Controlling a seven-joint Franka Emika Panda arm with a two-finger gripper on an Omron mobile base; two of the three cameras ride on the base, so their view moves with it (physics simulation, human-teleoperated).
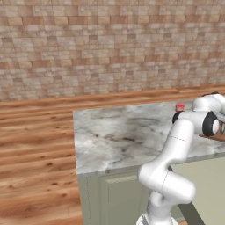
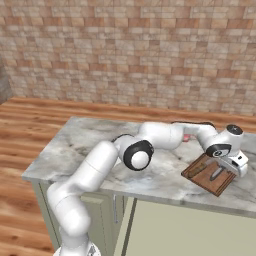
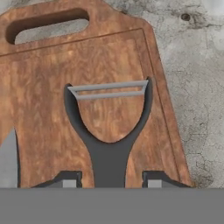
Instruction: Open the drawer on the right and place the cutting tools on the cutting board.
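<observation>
In your hand view the peeler (image 3: 108,131), a dark Y-shaped tool with a grey blade bar across its fork, lies flat on the cutting board (image 3: 48,87), and its handle runs down between the two fingertips (image 3: 65,178) of the gripper (image 3: 109,180). The jaws stand apart, one tip on each side of the handle, with a clear gap between each tip and the handle, so nothing is clamped. The fork of the peeler points toward the board's slotted handle end. At the left edge of that view you can see a grey blade (image 3: 8,157) lying on the board just beside the peeler; how much more of that tool there is you cannot tell. From your right base view, the cutting board (image 2: 197,172) lies near the front right edge of the marble counter (image 2: 85,145), turned at an angle to the edge, with the gripper (image 2: 231,166) directly over its far end and a grey-bladed tool (image 2: 216,173) on its surface beneath the hand. In the left base view the arm reaches right across the counter (image 1: 114,136), and a small red object (image 1: 179,107) stands near the back edge, behind the arm's upper link. Below the counter front, on the right, a cabinet panel (image 2: 190,230) juts out toward you.
</observation>
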